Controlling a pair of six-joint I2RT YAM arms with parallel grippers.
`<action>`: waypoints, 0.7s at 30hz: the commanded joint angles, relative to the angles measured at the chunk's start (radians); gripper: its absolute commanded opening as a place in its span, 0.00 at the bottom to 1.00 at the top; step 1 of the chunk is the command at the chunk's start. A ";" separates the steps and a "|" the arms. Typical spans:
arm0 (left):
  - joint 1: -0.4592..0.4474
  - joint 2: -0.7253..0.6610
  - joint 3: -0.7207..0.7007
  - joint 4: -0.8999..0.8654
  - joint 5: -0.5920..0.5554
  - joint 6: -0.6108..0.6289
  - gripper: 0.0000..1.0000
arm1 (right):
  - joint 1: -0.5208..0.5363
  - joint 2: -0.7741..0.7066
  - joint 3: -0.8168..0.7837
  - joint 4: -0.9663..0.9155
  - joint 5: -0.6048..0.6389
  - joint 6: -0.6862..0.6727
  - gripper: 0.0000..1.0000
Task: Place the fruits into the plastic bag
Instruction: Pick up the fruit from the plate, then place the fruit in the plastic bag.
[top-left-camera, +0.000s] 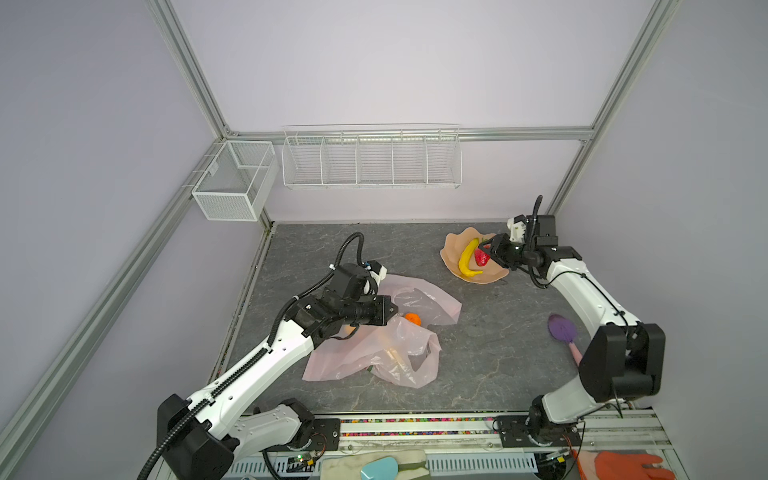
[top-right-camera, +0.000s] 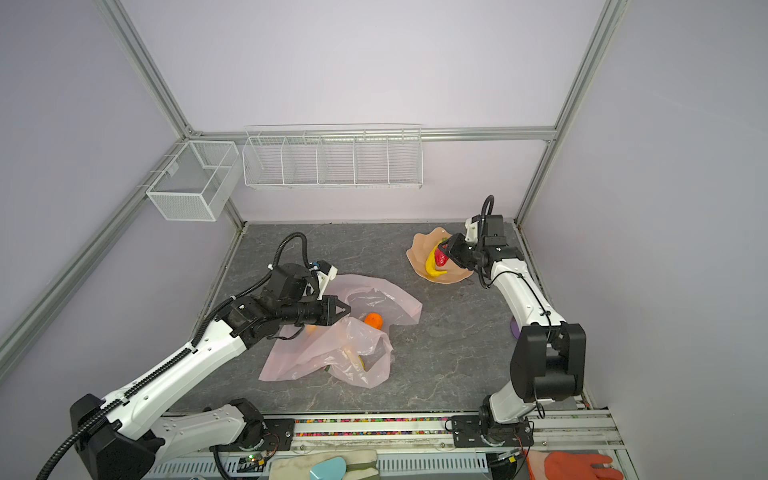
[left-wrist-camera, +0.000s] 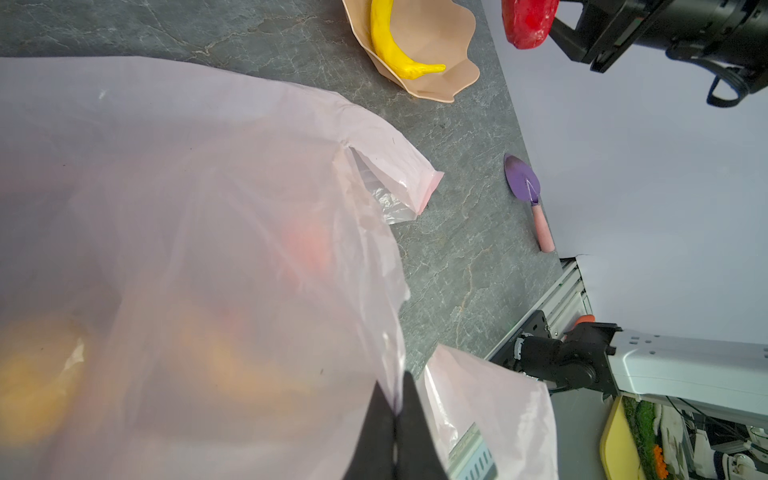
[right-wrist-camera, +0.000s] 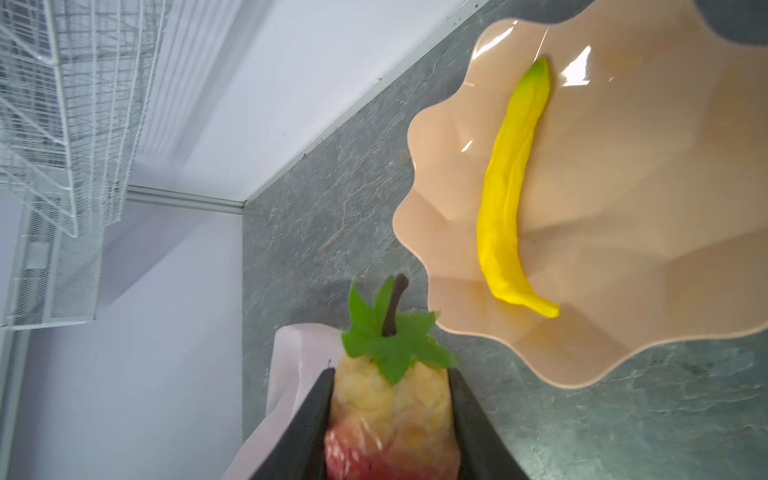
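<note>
The pale pink plastic bag (top-left-camera: 415, 353) (top-right-camera: 316, 357) lies crumpled at the table's left middle. My left gripper (top-left-camera: 392, 309) (left-wrist-camera: 398, 399) is shut on a fold of its film (left-wrist-camera: 208, 208). An orange tangerine (top-left-camera: 412, 318) (top-right-camera: 373, 320) sits in the bag's mouth, and blurred yellow and orange shapes show through the film. At the back right, a yellow banana (top-left-camera: 467, 259) (right-wrist-camera: 507, 199) lies in the peach scalloped bowl (top-left-camera: 453, 249) (right-wrist-camera: 623, 249). Just above the bowl, my right gripper (top-left-camera: 488, 249) (right-wrist-camera: 391, 372) is shut on a red strawberry (top-left-camera: 482, 258) (right-wrist-camera: 390, 399) (left-wrist-camera: 528, 20) with a green leaf.
A purple trowel (top-left-camera: 561, 328) (left-wrist-camera: 521, 178) with a pink handle lies near the right edge, partly under my right arm. White wire baskets (top-left-camera: 370, 158) hang on the back wall and a mesh box on the left wall. An orange glove (top-left-camera: 623, 465) lies in front of the rail.
</note>
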 joint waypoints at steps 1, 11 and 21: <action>0.005 0.005 0.003 0.009 0.010 0.015 0.00 | -0.003 -0.085 -0.105 0.094 -0.101 0.064 0.30; 0.005 0.022 0.014 0.018 0.015 0.018 0.00 | 0.001 -0.364 -0.422 0.090 -0.149 0.111 0.30; 0.005 0.047 0.034 0.029 0.033 0.016 0.00 | 0.010 -0.585 -0.674 0.124 -0.182 0.216 0.29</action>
